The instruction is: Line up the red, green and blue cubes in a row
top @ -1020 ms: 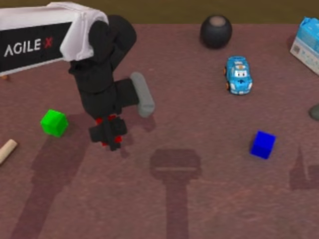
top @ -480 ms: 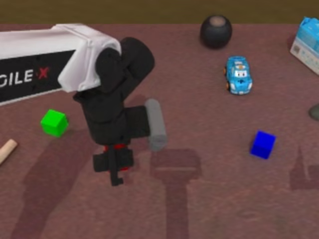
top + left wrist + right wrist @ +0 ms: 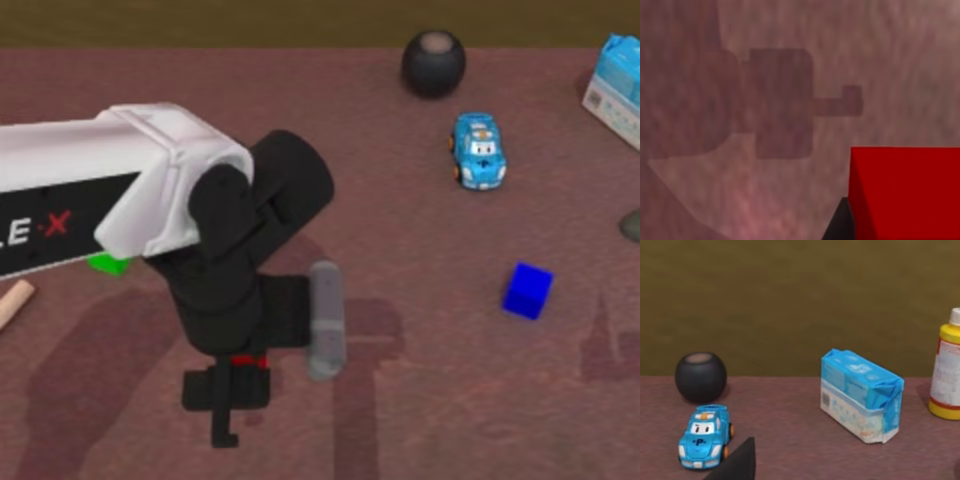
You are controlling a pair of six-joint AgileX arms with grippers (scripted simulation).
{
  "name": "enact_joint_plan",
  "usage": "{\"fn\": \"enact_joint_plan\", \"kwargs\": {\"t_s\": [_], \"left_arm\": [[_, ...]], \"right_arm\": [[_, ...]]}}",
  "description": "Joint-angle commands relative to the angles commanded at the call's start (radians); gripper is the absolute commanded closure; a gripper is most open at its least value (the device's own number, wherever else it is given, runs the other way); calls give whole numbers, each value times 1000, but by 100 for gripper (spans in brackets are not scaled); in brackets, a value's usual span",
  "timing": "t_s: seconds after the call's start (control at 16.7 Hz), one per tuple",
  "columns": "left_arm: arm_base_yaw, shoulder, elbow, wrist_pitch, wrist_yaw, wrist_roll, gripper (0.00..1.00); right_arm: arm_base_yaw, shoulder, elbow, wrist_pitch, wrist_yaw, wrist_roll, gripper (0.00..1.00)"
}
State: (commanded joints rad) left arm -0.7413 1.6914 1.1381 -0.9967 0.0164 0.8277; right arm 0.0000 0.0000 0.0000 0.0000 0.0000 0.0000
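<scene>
left gripper (image 3: 226, 398) — low over the table's near left-centre, jaws pinching the small bright red cube (image 3: 905, 192), carried clear of the cloth, likely toward a row spot; small bright green cube (image 3: 108, 263) mostly hidden under the white arm at left; deep blue cube (image 3: 527, 290) well apart at right, untouched. right arm parked out of the top view — whether its jaws are spread, i cannot tell.

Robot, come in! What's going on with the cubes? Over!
Left gripper shut on red cube, low near the table's front. Green cube mostly hidden under left arm; blue cube sits alone at right. Right arm out of the top view. Nothing blocking.
</scene>
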Motion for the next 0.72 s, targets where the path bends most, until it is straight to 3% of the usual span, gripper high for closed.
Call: {"fn": "enact_joint_plan", "kwargs": {"t_s": [0.24, 0.72], "left_arm": [[5, 21, -21, 39, 0, -2, 100], [-5, 130, -151, 281, 0, -3, 100]], "right_arm": [[0, 0, 0, 0, 0, 0, 0], [0, 0, 0, 0, 0, 0, 0]]}}
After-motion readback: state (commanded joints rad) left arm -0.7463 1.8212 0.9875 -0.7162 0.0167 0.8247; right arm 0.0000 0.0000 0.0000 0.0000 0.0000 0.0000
